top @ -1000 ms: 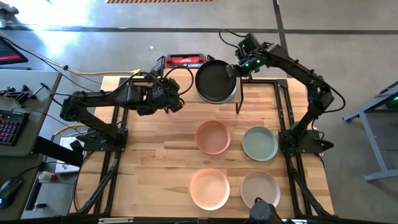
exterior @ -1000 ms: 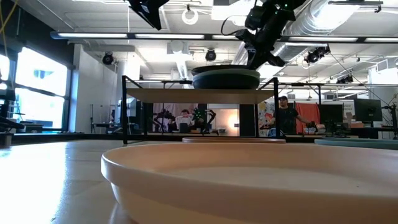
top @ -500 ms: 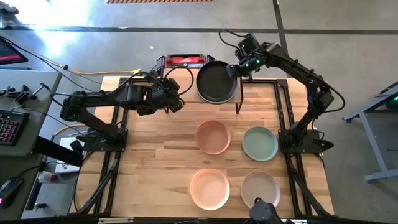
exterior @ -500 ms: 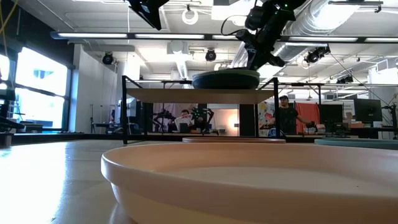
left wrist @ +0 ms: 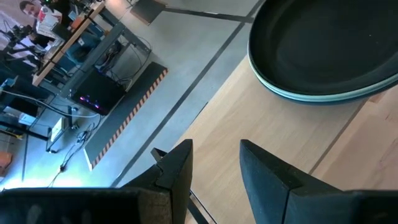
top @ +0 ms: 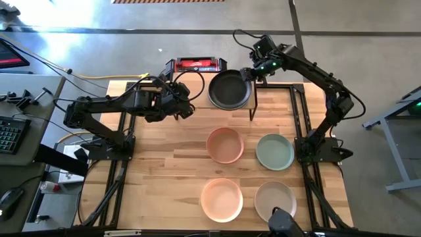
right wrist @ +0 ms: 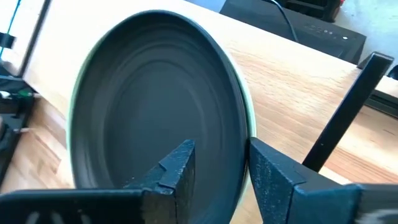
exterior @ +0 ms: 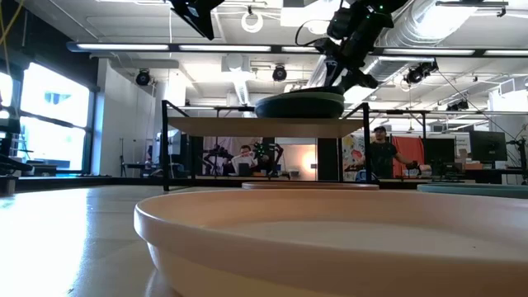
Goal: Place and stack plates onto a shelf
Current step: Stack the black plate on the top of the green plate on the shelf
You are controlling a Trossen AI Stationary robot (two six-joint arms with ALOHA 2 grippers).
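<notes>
i have the right gripper [top: 248,74] at the far right edge of the shelf [exterior: 256,126], just at the rim of the black plate [top: 229,89], and its fingers [right wrist: 177,165] stand apart with the rim between them, so i judge they no longer pinch it. the black plate lies flat on a pale green plate [left wrist: 323,94], both on the shelf top. the left gripper [top: 186,105] waits with fingers spread, beside the shelf on its left. the four plates on the table, peach-pink [top: 225,145], pale green [top: 275,151], peach [top: 222,199] and beige [top: 275,199], all lie on the near side, well apart from both grippers. the green one on the table sits on the right arm's side, so i think this arm is nearer for it.
</notes>
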